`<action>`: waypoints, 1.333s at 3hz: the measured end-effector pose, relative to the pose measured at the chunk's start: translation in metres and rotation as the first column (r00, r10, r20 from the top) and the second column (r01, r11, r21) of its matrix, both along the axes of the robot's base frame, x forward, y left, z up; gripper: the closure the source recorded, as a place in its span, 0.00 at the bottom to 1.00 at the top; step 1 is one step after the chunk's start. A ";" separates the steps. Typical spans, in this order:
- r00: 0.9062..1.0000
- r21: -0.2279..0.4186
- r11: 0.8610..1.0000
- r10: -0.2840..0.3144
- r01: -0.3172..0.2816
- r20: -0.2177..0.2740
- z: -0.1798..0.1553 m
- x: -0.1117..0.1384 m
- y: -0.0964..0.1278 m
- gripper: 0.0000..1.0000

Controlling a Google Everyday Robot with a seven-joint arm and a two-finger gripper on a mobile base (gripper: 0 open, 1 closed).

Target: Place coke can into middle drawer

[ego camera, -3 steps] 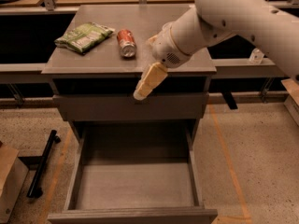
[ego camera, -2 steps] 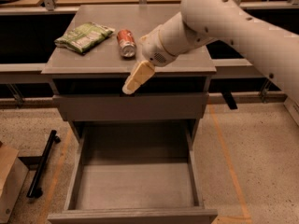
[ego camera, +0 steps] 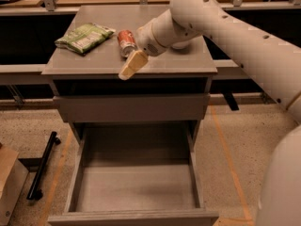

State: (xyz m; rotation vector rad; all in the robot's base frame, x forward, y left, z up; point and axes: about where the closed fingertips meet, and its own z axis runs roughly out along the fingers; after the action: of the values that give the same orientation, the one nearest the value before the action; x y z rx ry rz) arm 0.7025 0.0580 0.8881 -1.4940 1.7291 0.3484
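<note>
Presently the gripper (ego camera: 133, 65) hangs empty at the front edge of the bench (ego camera: 188, 64), just beside the coke can (ego camera: 126, 42) lying there; its jaws are fully open. Best straddle the can's width squarely before carrying it to the open middle drawer (ego camera: 136, 187) below.

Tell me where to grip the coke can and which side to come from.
Take the coke can across its red body, midway along, coming from above: it seems to lie on its side on the cabinet top, silver end toward the camera. The gripper hangs just in front of it.
</note>
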 end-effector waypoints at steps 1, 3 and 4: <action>1.000 0.039 0.999 -0.008 0.008 0.017 0.000 0.038 0.018 0.00; 1.000 0.081 0.997 -0.019 0.018 0.008 -0.007 0.059 0.034 0.00; 0.996 0.114 0.989 -0.089 0.091 -0.022 -0.020 0.058 0.030 0.00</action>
State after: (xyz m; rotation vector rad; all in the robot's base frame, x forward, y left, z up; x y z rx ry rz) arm 0.7607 0.0885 0.8680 -1.3298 1.7532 0.4081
